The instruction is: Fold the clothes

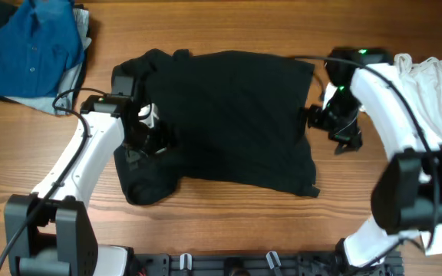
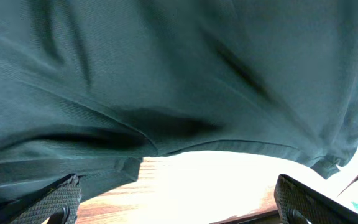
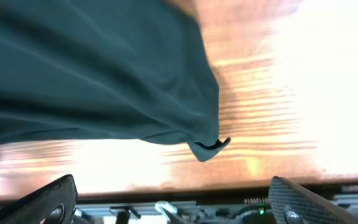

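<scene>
The clothes (image 1: 229, 115), a black T-shirt, lie spread across the middle of the table, with a bunched sleeve at the front left. My left gripper (image 1: 150, 132) sits at the shirt's left side and is open. In the left wrist view the dark fabric (image 2: 166, 74) fills the top, and the left gripper (image 2: 179, 202) has only bare wood between its pads (image 2: 55, 199). My right gripper (image 1: 338, 132) hovers just off the shirt's right edge, open. The right wrist view shows the shirt's corner (image 3: 207, 148) hanging apart from the right gripper (image 3: 176, 202).
A blue buttoned shirt (image 1: 29, 46) lies on grey cloth at the back left corner. A white T-shirt (image 1: 436, 84) is heaped at the right edge, behind the right arm. A rail (image 1: 229, 264) runs along the table's front edge.
</scene>
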`<state>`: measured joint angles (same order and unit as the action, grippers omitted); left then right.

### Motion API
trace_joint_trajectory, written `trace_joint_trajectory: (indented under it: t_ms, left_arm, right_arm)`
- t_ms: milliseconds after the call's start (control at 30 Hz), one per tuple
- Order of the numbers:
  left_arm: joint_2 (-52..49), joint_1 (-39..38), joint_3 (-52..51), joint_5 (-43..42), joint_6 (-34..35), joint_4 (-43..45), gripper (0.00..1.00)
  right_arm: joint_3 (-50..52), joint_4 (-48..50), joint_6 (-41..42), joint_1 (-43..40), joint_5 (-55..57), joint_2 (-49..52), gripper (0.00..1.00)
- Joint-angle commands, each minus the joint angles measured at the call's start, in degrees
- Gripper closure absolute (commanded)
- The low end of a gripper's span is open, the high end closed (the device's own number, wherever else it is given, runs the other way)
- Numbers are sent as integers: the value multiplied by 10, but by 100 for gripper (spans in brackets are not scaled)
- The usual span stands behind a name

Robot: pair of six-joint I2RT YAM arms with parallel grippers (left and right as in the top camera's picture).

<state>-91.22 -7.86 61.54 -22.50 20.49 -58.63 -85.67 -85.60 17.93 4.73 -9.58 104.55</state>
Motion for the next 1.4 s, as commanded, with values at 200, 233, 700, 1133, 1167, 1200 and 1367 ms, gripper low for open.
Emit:
trace_joint_trajectory:
  t_ms: [200,233,700,1133,1167,1200,1367]
  left_arm:
    - [-3,-5,-1,-66,-8,45,88]
    - [-3,-5,-1,-59,-10,54,96]
    - [-3,39,56,-23,-7,176,96]
    - [-3,57,80,127,-25,310,89]
    - [-4,57,80,150,-25,318,90]
    - [-4,57,80,169,-25,326,88]
    - [-29,57,80,192,-42,363,85]
  right_arm:
    - [-80,41,-90,2,13,-142,0]
    - [-80,44,-93,2,4,-150,1]
    - [-80,118,-149,2,-19,-155,82]
    - [-76,183,-145,2,1,-41,55]
    - [-77,182,-145,2,1,-23,54]
    - [-77,186,-145,2,1,-7,53]
    - [-77,264,-153,2,1,40,48]
